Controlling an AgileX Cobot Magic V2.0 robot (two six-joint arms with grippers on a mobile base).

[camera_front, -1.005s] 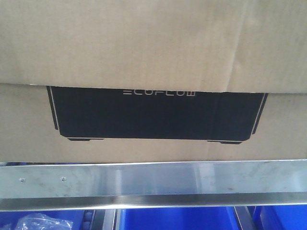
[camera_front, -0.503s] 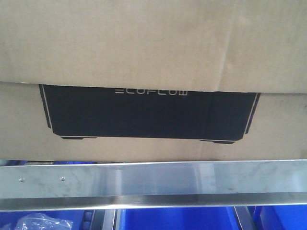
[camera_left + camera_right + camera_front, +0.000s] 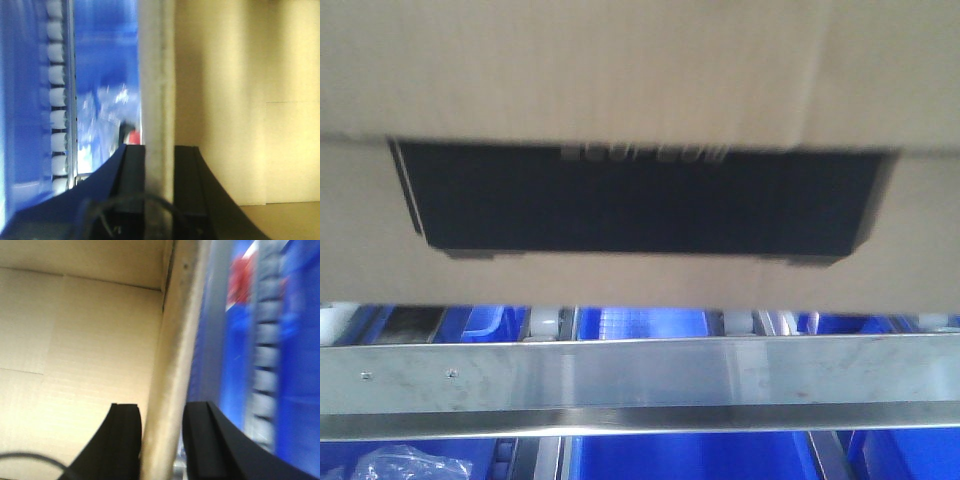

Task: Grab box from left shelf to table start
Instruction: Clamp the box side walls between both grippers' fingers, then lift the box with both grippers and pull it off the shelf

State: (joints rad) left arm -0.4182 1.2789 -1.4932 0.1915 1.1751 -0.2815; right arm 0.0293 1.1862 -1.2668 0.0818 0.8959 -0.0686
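A large cardboard box [image 3: 620, 80] with a black printed panel [image 3: 640, 200] fills the front view and hangs above the metal shelf rail [image 3: 640, 385]. In the left wrist view my left gripper [image 3: 159, 147] is shut on the box's upright side wall [image 3: 156, 75], one black finger [image 3: 132, 167] outside and the other inside the box [image 3: 240, 100]. In the right wrist view my right gripper [image 3: 161, 407] is shut on the opposite wall [image 3: 175, 340], with the box's inner face [image 3: 75, 340] to its left.
Blue bins [image 3: 640, 325] show in the gap under the box, and more blue bins [image 3: 690, 455] sit below the rail. A clear plastic bag [image 3: 405, 465] lies at the bottom left. White roller tracks [image 3: 56, 100] [image 3: 265, 340] run beside the box on both sides.
The box has risen off the shelf rail, so a gap with blue bins now shows beneath it. The printed panel moved up in the view and is blurred.
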